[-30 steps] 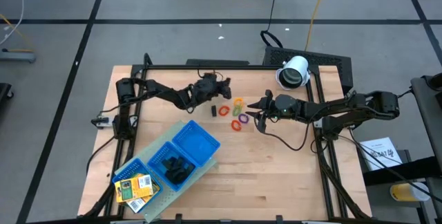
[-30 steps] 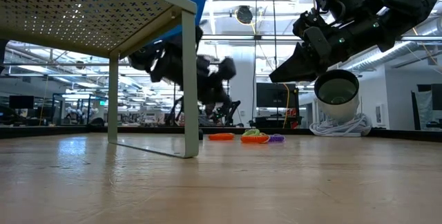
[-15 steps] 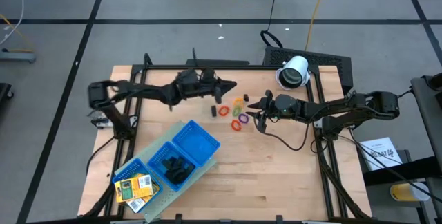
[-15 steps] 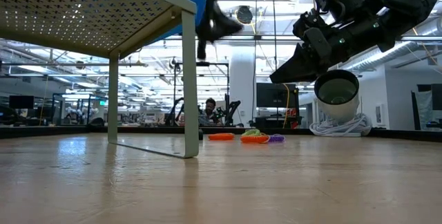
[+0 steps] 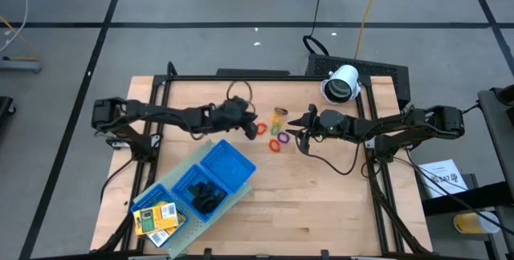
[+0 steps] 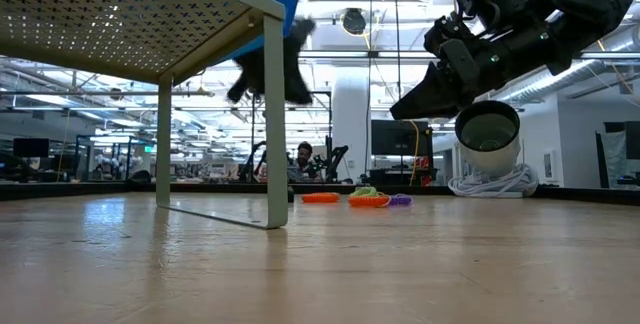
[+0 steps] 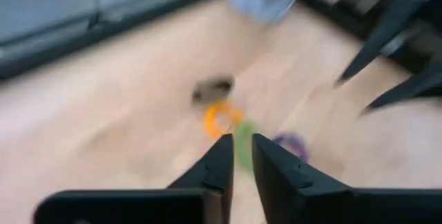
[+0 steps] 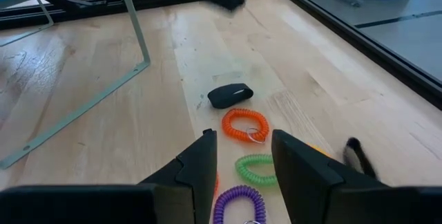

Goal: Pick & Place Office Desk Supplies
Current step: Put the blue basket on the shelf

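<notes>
Since a second ago the left claw (image 5: 255, 129) has swung back from the bench's far side and is now high above the bench, left of the rings; the right claw (image 5: 299, 127) has not shifted. Left claw's fingers (image 7: 219, 162) stand only slightly apart with a thin gap, nothing visibly between them; view is blurred, but the claw is well clear of the table. Right claw hovers just right of the ring cluster, fingers (image 8: 199, 162) partly spread, empty. Loose supplies on the bench (image 5: 321, 196) mid-table: black clip-like piece farthest toward the left arm, then orange ring, green ring (image 8: 257, 168) and purple ring (image 8: 238, 203) nearest the right claw, all lying flat and close together, rings near touching. A yellowish ring (image 5: 279, 114) lies at the far edge of the cluster. Blue tray (image 5: 225, 164) sits front-left, raised on a stand; its middle compartment holds a heap of black clips (image 5: 205, 196), the end compartment nearest the bench corner holds the two yellow packs (image 5: 155, 217). White cylindrical device (image 5: 343, 83) lies at the far right of the bench, well apart from the rings.
</notes>
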Controlling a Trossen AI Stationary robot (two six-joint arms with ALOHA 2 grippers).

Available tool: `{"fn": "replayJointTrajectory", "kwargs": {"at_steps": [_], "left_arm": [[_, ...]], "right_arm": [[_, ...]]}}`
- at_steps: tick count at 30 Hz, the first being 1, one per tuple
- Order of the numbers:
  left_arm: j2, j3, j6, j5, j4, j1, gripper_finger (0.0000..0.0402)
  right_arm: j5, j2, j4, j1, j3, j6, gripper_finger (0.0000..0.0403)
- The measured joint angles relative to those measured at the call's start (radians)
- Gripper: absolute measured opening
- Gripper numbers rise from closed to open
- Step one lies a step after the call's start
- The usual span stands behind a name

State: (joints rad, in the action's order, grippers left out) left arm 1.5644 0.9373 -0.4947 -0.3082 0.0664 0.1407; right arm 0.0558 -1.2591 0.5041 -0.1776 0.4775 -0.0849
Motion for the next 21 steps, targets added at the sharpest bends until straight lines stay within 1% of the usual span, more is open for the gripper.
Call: {"fn": "replayJointTrajectory", "kwargs": {"at_steps": [3,8,12,17,21], "left_arm": [[0.049,0.000,-0.088,0.003,-0.084,-0.005,0.0094],[0.138,-0.001,-0.239,0.023,-0.155,-0.007,0.0173],[0.207,0.000,-0.268,0.027,-0.144,-0.012,0.0223],[0.278,0.005,-0.340,0.002,-0.151,-0.011,0.0256],[0.333,0.003,-0.376,-0.113,-0.133,-0.013,0.0263]], "right_arm": [[0.000,0.000,0.000,0.000,0.000,0.000,0.0128],[0.000,0.000,0.000,0.000,0.000,0.000,0.0128],[0.000,0.000,0.000,0.000,0.000,0.000,0.0128],[0.000,0.000,0.000,0.000,0.000,0.000,0.0128],[0.000,0.000,0.000,-0.001,0.000,0.000,0.0128]]}}
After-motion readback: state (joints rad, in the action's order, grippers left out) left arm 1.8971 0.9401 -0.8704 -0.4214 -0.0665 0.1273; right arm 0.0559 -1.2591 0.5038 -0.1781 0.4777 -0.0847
